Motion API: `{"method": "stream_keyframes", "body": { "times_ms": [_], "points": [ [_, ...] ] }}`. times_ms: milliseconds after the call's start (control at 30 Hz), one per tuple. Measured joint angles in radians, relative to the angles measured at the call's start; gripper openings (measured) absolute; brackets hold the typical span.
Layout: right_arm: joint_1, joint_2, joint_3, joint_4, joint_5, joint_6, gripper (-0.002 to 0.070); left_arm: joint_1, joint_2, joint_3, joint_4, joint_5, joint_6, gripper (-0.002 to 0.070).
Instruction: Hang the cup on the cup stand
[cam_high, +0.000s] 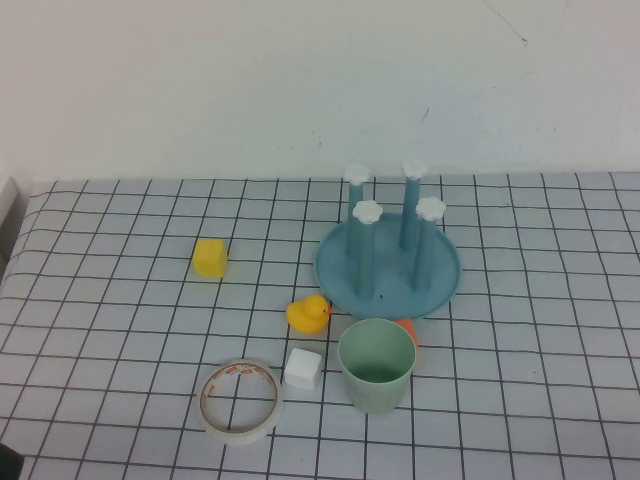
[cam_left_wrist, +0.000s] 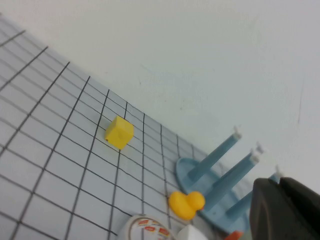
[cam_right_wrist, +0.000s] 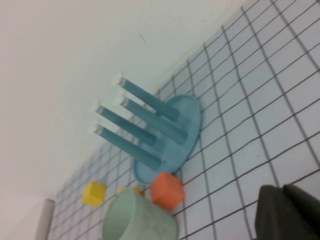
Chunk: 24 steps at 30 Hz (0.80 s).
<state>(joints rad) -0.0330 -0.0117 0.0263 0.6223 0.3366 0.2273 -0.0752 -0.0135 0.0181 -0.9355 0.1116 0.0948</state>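
A: Where does the job stand?

B: At the very start, I'd say. The pale mint-green plastic tumbler (cam_high: 377, 365) stands upright, mouth up, on the gridded white tablecloth (cam_high: 120, 300), untouched. It sits just in front of the round blue cup stand with four upright posts capped in white flowers (cam_high: 388, 262), and none of those posts carries anything.

A: And the arms?

B: Neither shows in the high view. The left gripper (cam_left_wrist: 285, 210) appears only as a dark bulk at the edge of its own wrist view, held above the table and looking toward the stand; the right gripper (cam_right_wrist: 290, 212) likewise, a dark mass above the cloth with the tumbler and stand ahead of it. Both pairs of jaws are together.

A: What does the next move call for?

B: Probably a reach for the tumbler's rim or wall, then turning it mouth-down over a post. There's clutter to clear — a small orange cube (cam_right_wrist: 167, 190) close behind it, a white cube (cam_high: 302, 368) just beside, a yellow rubber duck (cam_high: 308, 314) near the stand's base, a roll of tape (cam_high: 240, 400) and a yellow cube (cam_high: 210, 257) farther off.
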Motion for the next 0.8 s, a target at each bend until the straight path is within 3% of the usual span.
{"method": "stream_keyframes", "body": {
  "times_ms": [200,400,600,800],
  "points": [
    [0.000,0.000,0.000,0.064,-0.010,0.000,-0.0001,0.000,0.084,-0.138,0.065,0.112,0.254,-0.0001],
    [0.000,0.000,0.000,0.123,-0.082,0.000,-0.0001,0.000,0.359,-0.367,0.222,0.327,0.378,-0.0001],
    [0.000,0.000,0.000,0.155,-0.085,-0.031,-0.0001,0.000,0.642,-0.641,0.297,0.572,0.564,-0.0001],
    [0.000,0.000,0.000,0.160,-0.053,-0.069,-0.0001,0.000,0.874,-0.846,0.397,0.637,0.642,-0.0001]
  ]
}}
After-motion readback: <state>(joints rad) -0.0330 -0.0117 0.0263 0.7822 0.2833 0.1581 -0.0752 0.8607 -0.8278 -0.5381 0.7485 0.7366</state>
